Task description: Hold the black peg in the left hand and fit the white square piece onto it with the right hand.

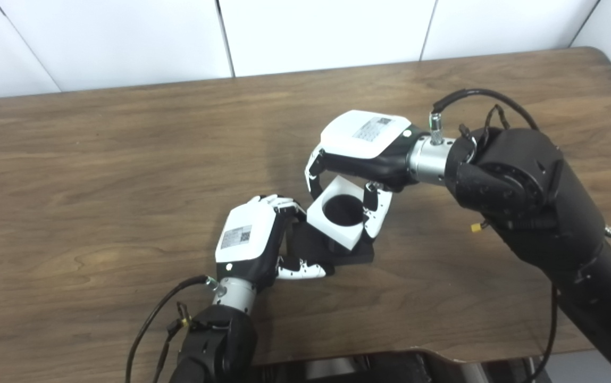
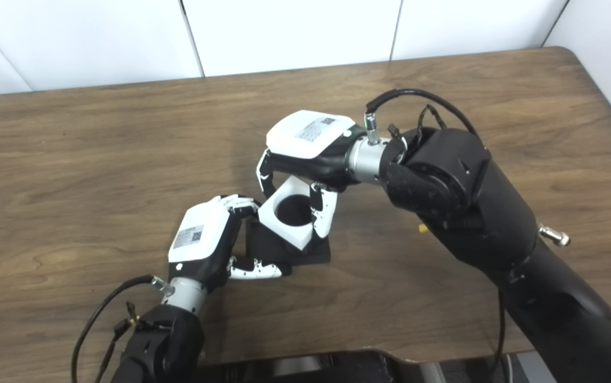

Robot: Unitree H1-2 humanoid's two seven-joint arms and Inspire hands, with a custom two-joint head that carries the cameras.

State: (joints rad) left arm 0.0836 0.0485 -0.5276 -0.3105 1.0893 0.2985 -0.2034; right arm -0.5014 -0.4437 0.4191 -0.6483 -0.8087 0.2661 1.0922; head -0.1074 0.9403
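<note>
Near the centre of the frame, on a brown wooden table (image 1: 98, 175), two robot hands meet over a two-part assembly. Coming up from the lower left, the left hand (image 1: 249, 239) is closed on the black peg (image 1: 310, 247), fingers curled over the piece's far left edge and thumb stretched along its near side. Little more than the peg's dark square base shows, resting on the tabletop just below centre. Reaching in from the right of the frame, the right hand (image 2: 305, 146) is closed on the white square piece (image 2: 289, 218), fingers on its upper-left side and thumb pressed against its right edge. This white block, with a round dark hole through its middle, sits tilted above the black base, its lower corner over the base's right portion. How far the peg stands inside the hole cannot be told, since the opening reads only as a dark circle. Black cables loop from both wrists. White wall panels (image 1: 124, 37) run across the top of the frame behind the table's far edge.
</note>
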